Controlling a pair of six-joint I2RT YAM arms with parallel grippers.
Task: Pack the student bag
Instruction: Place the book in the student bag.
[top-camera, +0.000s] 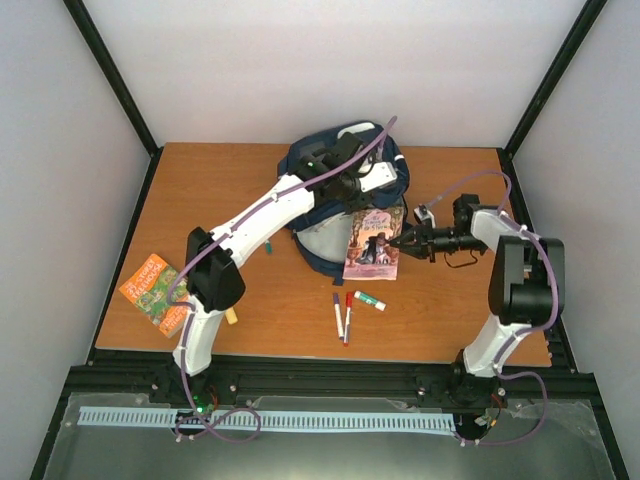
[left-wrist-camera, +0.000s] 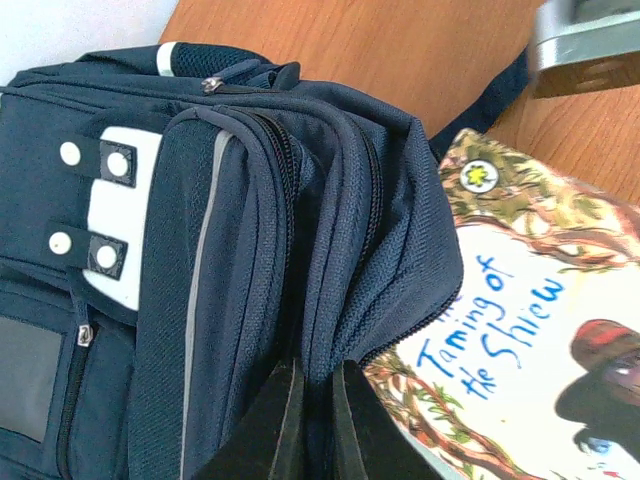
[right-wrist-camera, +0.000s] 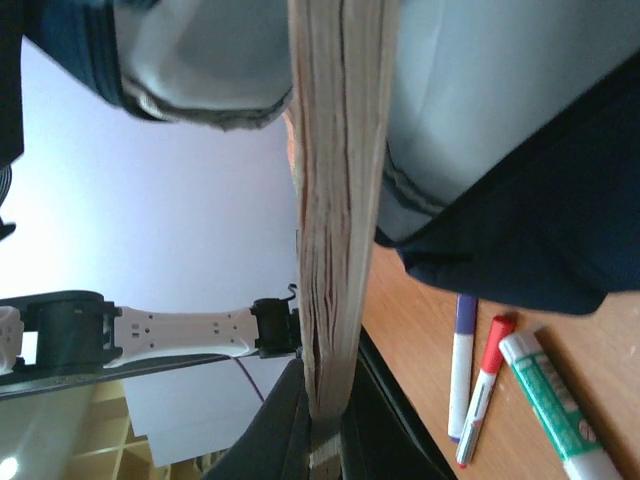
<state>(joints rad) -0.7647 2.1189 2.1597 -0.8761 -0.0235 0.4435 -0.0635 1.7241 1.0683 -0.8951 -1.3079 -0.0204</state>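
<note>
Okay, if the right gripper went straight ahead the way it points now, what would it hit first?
The right gripper is shut on the book and points at the student bag. Going straight on, the book's far edge would likely meet the bag's grey lining first, though the depth is hard to judge.

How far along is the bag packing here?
Early. The student bag is unzipped; nothing visibly packed. The left gripper pinches its opening edge while the right gripper holds the Shrew book at the mouth. The orange book, purple marker, red marker and glue stick lie on the table.
</note>
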